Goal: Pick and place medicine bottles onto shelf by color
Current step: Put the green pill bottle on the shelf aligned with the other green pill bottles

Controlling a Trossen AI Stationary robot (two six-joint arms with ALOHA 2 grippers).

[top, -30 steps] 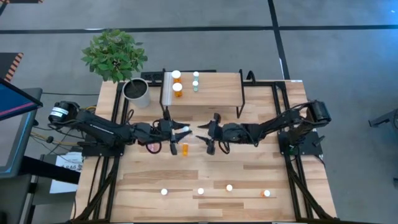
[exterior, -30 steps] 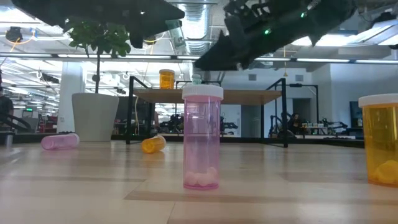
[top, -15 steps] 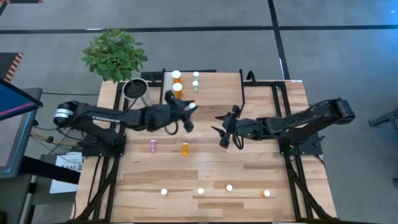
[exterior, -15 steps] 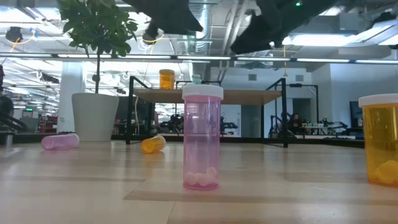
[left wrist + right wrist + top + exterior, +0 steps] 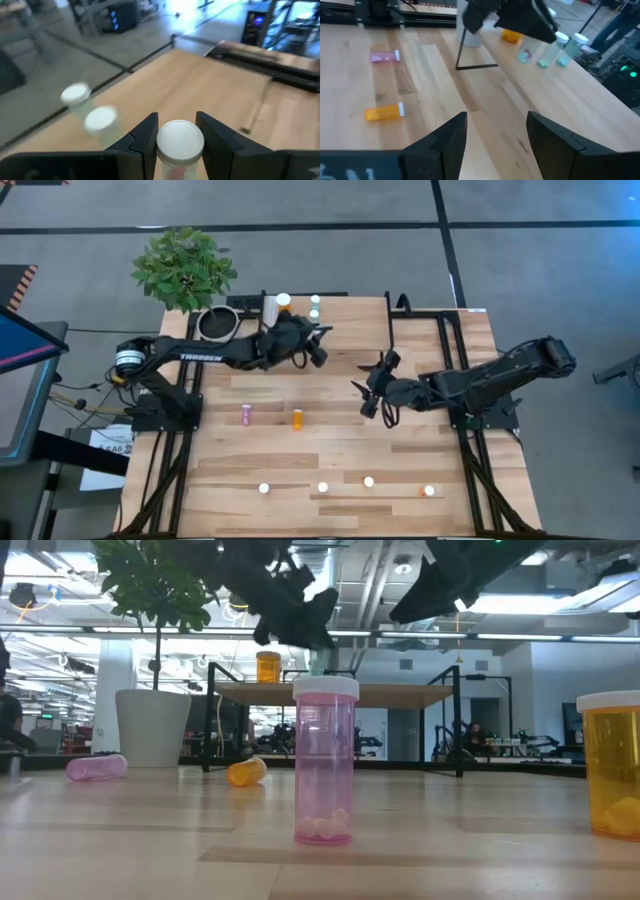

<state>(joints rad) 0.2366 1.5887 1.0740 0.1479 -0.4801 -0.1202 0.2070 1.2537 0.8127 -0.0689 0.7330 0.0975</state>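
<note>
a clear pink cylindrical pill bottle with a white cap [image 5: 325,760] is standing upright on the light wooden worktop [image 5: 340,450], holding a few pale pills at its bottom. an orange bottle at the low view's edge [image 5: 612,772] is cut off. the left gripper [image 5: 175,137] is hovering over the small wood-topped shelf on black legs [image 5: 350,325], its jaws clamped on a white-capped bottle [image 5: 180,142] whose body colour is hard to make out. two pale teal bottles [image 5: 92,112] are standing blurred on the shelf nearby. the right gripper [image 5: 492,132] is hanging above the worktop beside the shelf, jaws spread and empty. a pink bottle [image 5: 246,414] and an orange bottle [image 5: 297,419] are lying on their sides.
</note>
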